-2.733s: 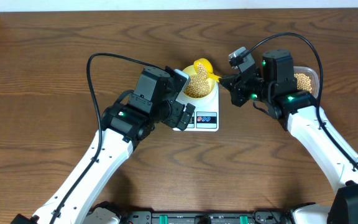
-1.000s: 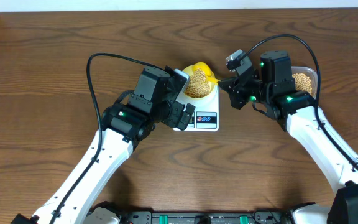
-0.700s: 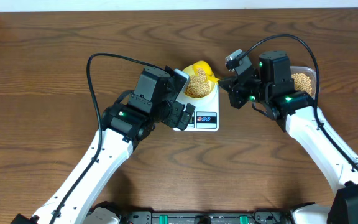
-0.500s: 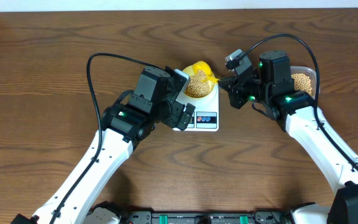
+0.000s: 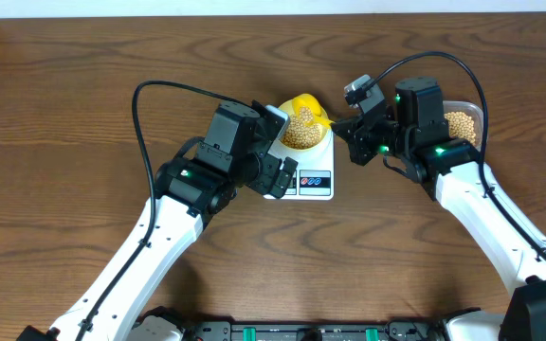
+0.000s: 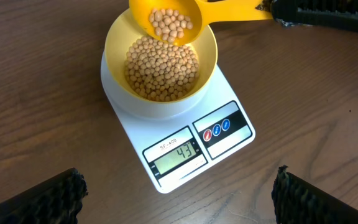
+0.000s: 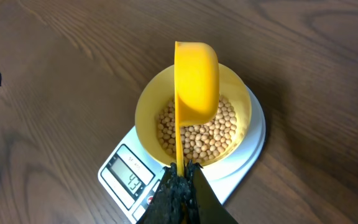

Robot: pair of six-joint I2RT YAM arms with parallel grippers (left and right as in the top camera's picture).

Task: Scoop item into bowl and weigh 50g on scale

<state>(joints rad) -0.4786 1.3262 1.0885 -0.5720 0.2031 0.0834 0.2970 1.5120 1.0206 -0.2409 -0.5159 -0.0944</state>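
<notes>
My right gripper [image 7: 180, 185] is clamped on the handle of the yellow scoop [image 7: 196, 78], whose long axis runs straight out from the jaws — its cup tilted directly over the beans [image 6: 160, 74] in the bowl [image 6: 114, 53] on the scale [image 6: 132, 134], which appears to read 43.

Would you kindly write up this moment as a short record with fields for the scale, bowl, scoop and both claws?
Scale: white flat digital kitchen scale on the brown wooden table, display reading 43
Bowl: small pale yellow round bowl on the scale's platform
Contents: small tan round beans covering the bowl's bottom
Scoop: yellow plastic handled scoop over the bowl's rim, some beans in it
Right claw: shut on the scoop's handle
Left claw: open, holding nothing, above the scale
Tub: clear plastic tub of beans beside the right arm
</notes>
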